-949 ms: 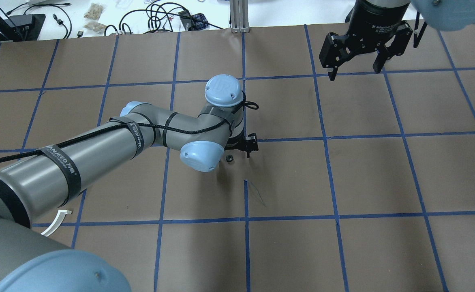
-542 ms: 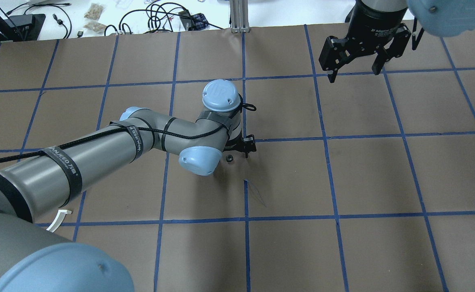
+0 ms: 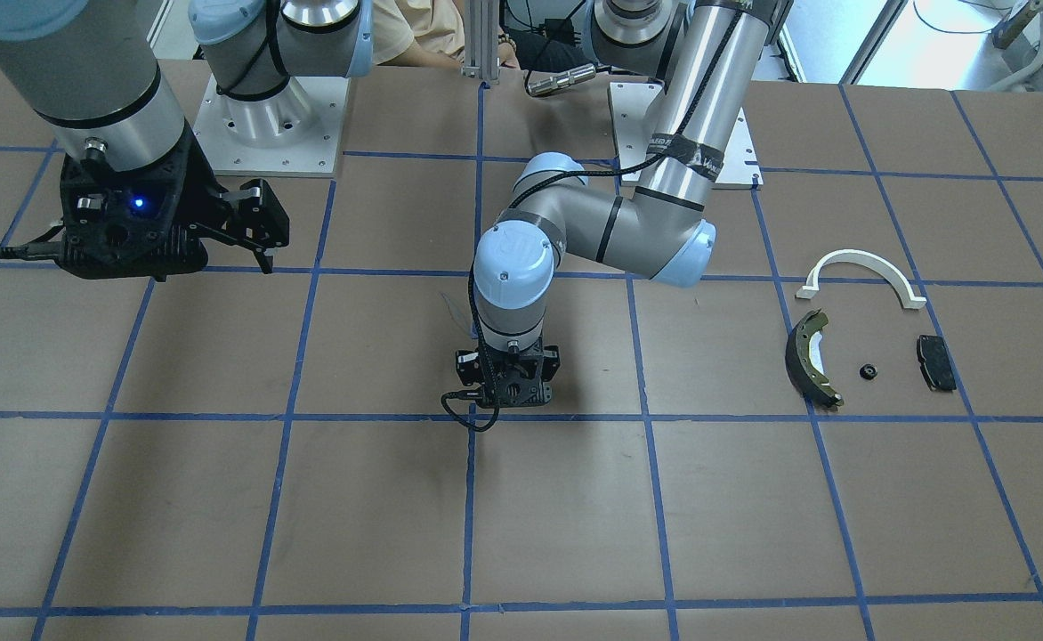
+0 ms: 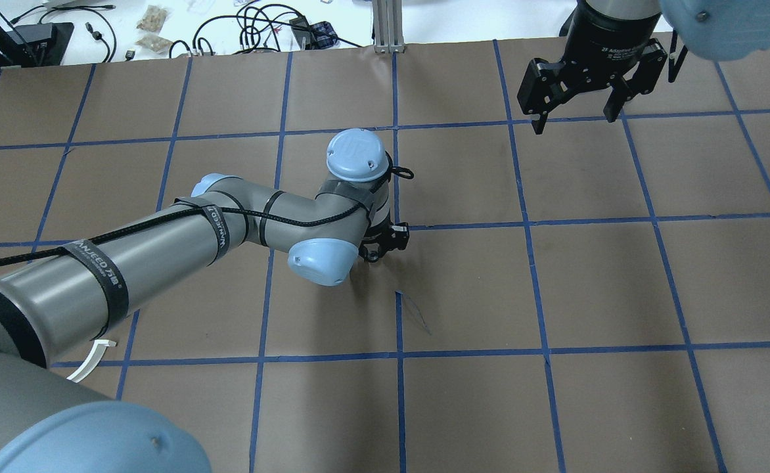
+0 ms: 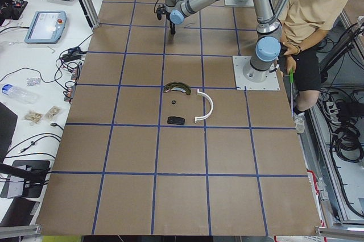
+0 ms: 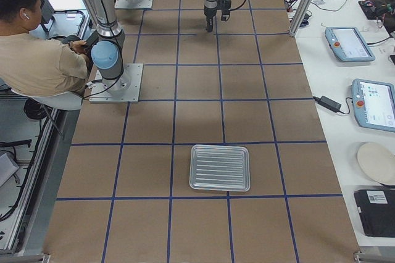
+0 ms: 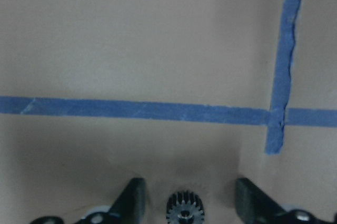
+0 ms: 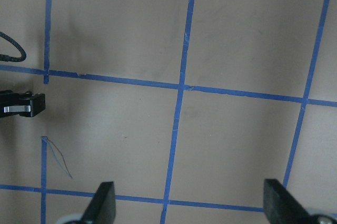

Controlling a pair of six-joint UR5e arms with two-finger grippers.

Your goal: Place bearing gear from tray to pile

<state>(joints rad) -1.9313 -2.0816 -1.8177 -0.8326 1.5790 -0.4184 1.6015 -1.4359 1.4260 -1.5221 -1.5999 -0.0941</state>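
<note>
Left gripper (image 7: pixel 189 187) low over tabletop (image 7: pixel 158 50), jaws spread astride bearing gear (image 7: pixel 185 209), gaps both sides; right gripper (image 8: pixel 190 192) spread, empty.

Brown table (image 4: pixel 595 282), blue tape grid (image 4: pixel 588 222), white side bench (image 6: pixel 315 71) with control tablets (image 6: pixel 349 43)

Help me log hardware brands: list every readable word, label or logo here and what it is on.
Black body above the right claw: nothing readable.
"WANJEED": black strap around the left arm; the characters after it are too small.
Blue joint cap on that arm's wrist: no readable logo.
Teach pendant screens in the side views: too small to read.
</note>
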